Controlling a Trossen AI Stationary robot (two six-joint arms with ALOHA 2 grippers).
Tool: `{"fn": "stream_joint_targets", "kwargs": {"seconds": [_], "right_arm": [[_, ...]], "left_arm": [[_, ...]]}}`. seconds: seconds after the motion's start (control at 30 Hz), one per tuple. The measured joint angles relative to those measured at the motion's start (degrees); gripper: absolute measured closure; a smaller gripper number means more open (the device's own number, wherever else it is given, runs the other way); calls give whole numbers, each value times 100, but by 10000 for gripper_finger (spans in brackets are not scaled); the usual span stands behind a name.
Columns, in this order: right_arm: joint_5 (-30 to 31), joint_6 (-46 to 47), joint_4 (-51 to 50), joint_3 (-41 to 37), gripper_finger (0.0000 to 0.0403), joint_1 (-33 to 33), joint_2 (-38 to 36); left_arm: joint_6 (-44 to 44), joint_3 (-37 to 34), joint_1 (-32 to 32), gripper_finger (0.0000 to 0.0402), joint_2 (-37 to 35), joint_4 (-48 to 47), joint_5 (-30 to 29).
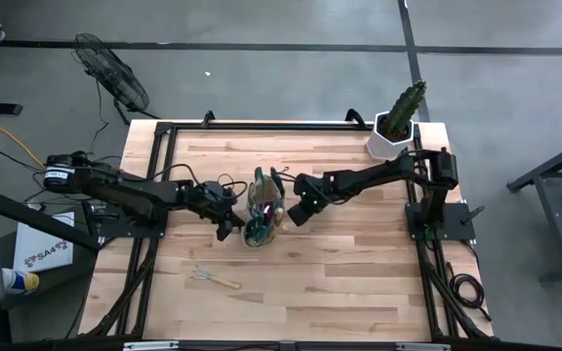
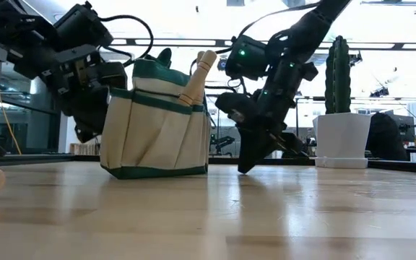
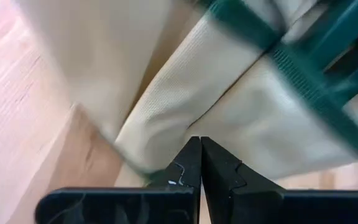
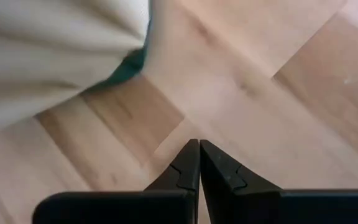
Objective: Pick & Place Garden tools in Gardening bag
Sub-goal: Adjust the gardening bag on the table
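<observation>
1. The gardening bag [image 1: 262, 207] stands near the middle of the worktop [image 1: 359, 263], a little toward its far edge. It is tan fabric with dark green trim.
2. In the low view the bag leans slightly, and two wooden handles [image 2: 198, 76] stick up out of its top.
3. A hand rake [image 1: 214, 278] with a wooden handle lies flat on the worktop, well apart from the bag, toward the near edge and the left side.
4. The left gripper [image 1: 226, 230] sits just beside the bag's left side, about halfway up it. Its fingers [image 3: 188, 163] are pressed together with nothing between them, tips right at the bag's fabric.
5. The right gripper [image 1: 296, 214] sits just beside the bag's right side, angled down toward the worktop. Its fingers [image 4: 190, 163] are also closed together on nothing, pointing at bare wood, with the bag's corner close by.
6. A green cactus [image 1: 404, 105] in a white pot [image 1: 388, 144] stands at the far right corner of the worktop.
</observation>
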Motion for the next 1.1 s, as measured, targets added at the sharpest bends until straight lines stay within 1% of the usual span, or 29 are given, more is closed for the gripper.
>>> {"fn": "stream_joint_targets", "kwargs": {"seconds": [0.13, 0.27, 0.43, 0.67, 0.83, 1.0, 1.1], "right_arm": [[-245, 208, -131, 13, 399, 184, -4], [-623, 431, -115, 13, 399, 575, -4], [-582, 598, -8, 13, 399, 1177, -7], [-114, 1102, 521, 15, 399, 1964, -13], [536, 1580, 1070, 20, 399, 2373, -15], [1453, 1935, 1286, 22, 399, 2502, -20], [1698, 2084, 1520, 22, 399, 2484, -20]], "left_arm": [[11, -4, 0, 401, -77, -499, -155], [17, -4, 0, 401, -77, -955, -319], [40, -4, 0, 401, -77, -1181, -488], [307, -4, -2, 401, -77, -1227, -626], [373, -4, -2, 401, -76, -1302, -802], [518, -4, -2, 401, -75, -1202, -804], [529, -4, -2, 401, -75, -1245, -852]]}}
